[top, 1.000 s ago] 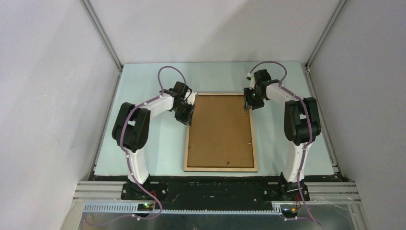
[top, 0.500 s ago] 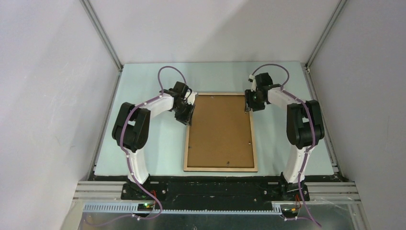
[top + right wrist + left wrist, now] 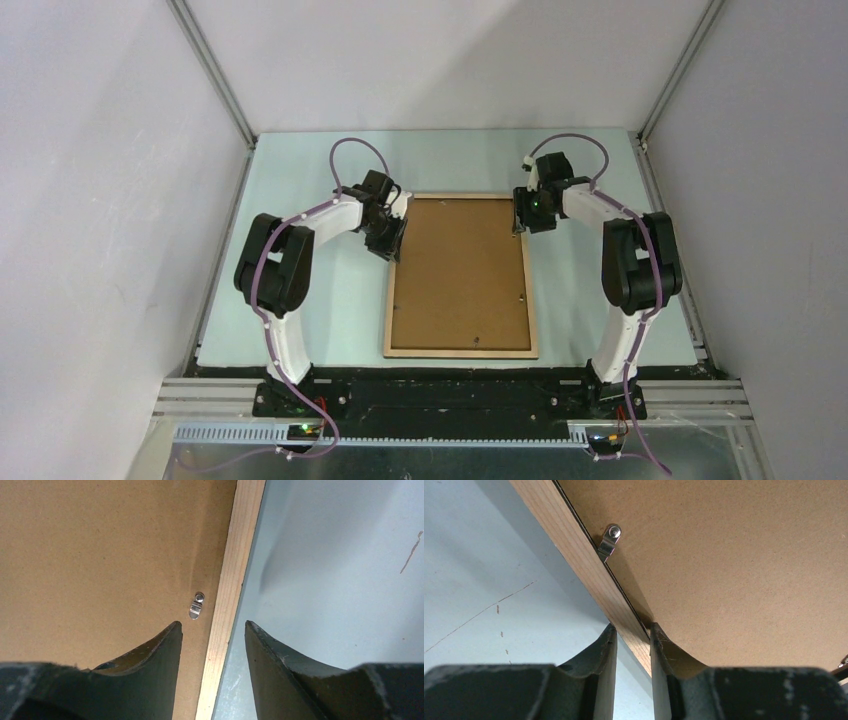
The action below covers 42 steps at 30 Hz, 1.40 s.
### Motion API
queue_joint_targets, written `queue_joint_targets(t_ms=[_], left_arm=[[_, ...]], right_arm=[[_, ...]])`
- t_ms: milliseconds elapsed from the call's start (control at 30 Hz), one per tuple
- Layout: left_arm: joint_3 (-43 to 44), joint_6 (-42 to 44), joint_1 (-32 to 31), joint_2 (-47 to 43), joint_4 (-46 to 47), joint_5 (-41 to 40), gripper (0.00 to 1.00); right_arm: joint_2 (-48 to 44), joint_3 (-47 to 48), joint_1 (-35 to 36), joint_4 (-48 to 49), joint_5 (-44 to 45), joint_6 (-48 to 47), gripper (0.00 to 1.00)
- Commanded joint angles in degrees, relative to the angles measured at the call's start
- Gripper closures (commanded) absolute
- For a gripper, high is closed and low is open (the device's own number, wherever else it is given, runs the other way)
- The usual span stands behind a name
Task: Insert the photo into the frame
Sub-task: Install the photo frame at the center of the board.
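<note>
Right fingers widened; backing board fills frame.

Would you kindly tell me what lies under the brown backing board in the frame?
The backing board fills the wooden frame edge to edge, with a small metal clip near its edge. Whatever lies beneath it is covered and cannot be seen.

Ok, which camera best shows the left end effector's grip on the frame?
Left wrist: the left end effector pinches the frame by its wooden rail, seen close up. Top external shows it at the frame's left edge, with the contact hidden. Right wrist shows only the opposite rail.
</note>
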Motion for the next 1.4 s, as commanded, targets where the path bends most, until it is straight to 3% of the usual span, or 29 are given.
queue_joint_targets(t_ms=[0, 833, 1367], left_arm=[[-0.10, 2.22, -0.24, 3.40, 1.96, 0.26, 1.00], [-0.08, 2.27, -0.24, 3.26, 1.72, 0.35, 1.00], [-0.05, 2.36, 0.00, 3.16, 1.55, 0.69, 1.00]], right_arm=[[0.33, 1.95, 0.37, 0.83, 1.19, 0.10, 0.46], [5.49, 5.28, 1.98, -0.77, 3.44, 0.26, 0.53], [4.89, 5.11, 1.41, -1.63, 0.99, -1.74, 0.70]])
